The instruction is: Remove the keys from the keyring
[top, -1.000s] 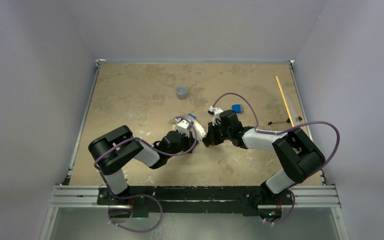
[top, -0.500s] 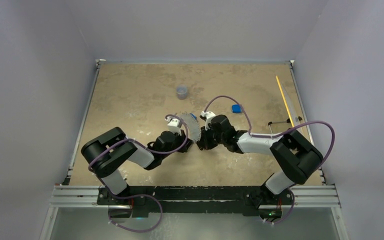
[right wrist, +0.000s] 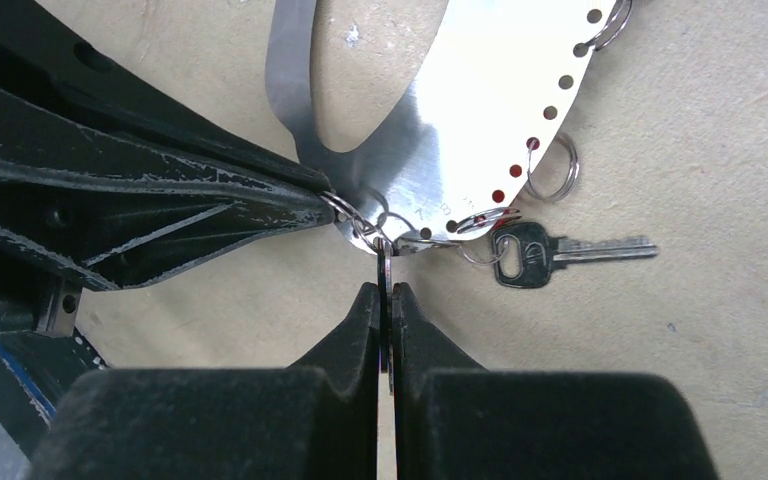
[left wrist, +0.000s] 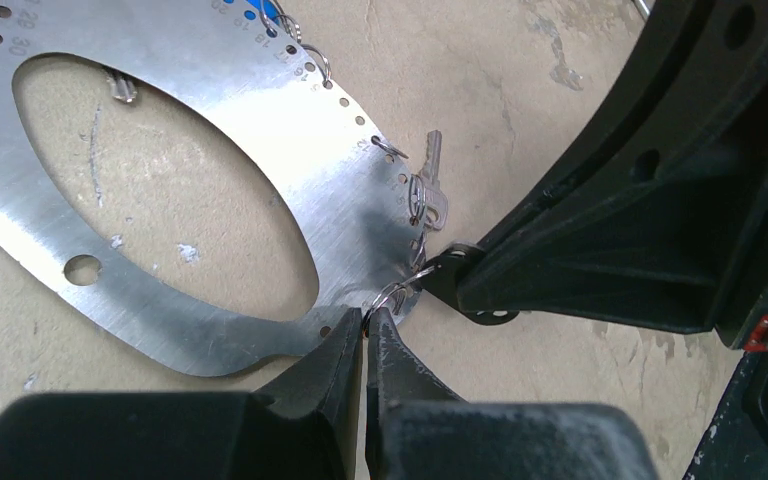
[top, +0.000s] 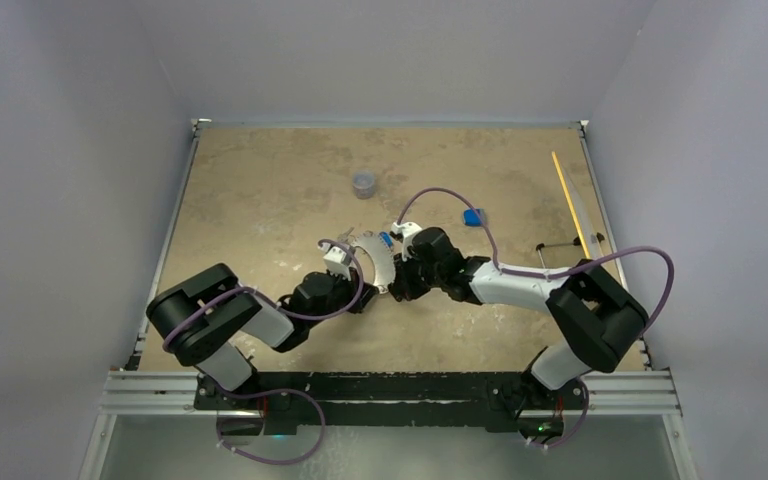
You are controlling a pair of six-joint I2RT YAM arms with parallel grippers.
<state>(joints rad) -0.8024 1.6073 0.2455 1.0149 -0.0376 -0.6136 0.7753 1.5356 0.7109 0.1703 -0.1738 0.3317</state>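
Note:
The keyring (left wrist: 210, 110) is a flat silver oval plate with small holes and split rings along its rim. In the top view it (top: 373, 252) lies between both grippers. My left gripper (left wrist: 365, 322) is shut on a small split ring (left wrist: 400, 295) at the plate's near rim. My right gripper (right wrist: 384, 292) is shut on a thin flat key (right wrist: 384, 262), seen edge-on, hanging from that same corner. A black-headed silver key (right wrist: 530, 255) lies on the table, linked to the rim. Another silver key (left wrist: 432, 185) hangs at the rim. The two grippers' fingertips (top: 382, 291) nearly touch.
A small grey cup (top: 364, 184) stands at the back centre. A blue block (top: 473, 216) lies right of the keyring. A yellow stick (top: 568, 195) and a thin metal tool (top: 558, 245) lie along the right edge. Grey walls enclose the tan table (top: 260, 190).
Both grippers and the keyring have shifted left and slightly toward the front. The left arm has drawn back left, and the right arm has stretched after it. Both grips held.

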